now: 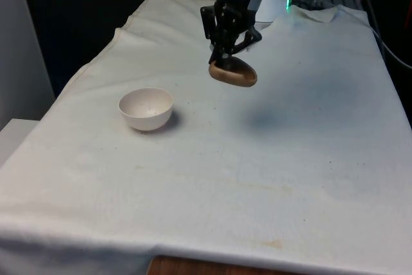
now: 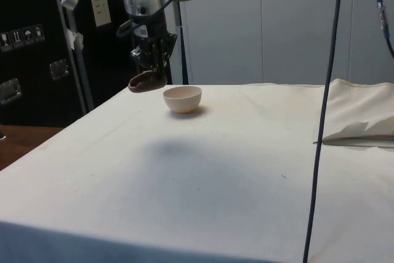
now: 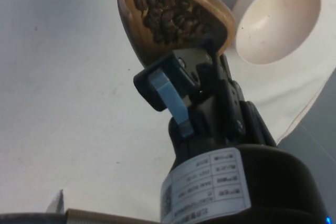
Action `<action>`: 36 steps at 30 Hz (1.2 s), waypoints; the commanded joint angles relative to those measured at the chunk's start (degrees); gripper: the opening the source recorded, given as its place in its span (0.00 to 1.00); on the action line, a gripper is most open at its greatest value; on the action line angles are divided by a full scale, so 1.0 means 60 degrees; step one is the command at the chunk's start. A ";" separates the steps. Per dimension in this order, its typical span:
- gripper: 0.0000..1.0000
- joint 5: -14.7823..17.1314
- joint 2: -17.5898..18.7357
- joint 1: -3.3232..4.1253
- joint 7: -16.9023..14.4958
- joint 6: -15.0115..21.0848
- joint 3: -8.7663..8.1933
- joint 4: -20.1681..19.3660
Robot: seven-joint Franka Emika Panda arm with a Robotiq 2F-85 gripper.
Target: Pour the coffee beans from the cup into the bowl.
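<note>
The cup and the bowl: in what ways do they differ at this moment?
The cup is brown and held above the cloth by the hand; the bowl is white and stands on the cloth. The cup holds coffee beans; the bowl holds none. Both are small open vessels.

The cup (image 1: 233, 73), beans (image 3: 167, 14) inside, hangs above the cloth (image 1: 290, 146), on the front view's right of the bowl (image 1: 146, 109).

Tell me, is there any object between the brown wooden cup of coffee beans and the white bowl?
No, nothing visible. The gripper holds the brown wooden cup in the air; only bare white cloth lies between it and the white round bowl.
</note>
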 commanded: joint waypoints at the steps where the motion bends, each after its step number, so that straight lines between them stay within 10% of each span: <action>1: 0.00 -0.0048 -0.0057 -0.0029 -0.0067 -0.0019 -0.0057 -0.0029; 36: 0.00 -0.0411 -0.0220 -0.0095 -0.1270 0.0057 -0.1557 0.0134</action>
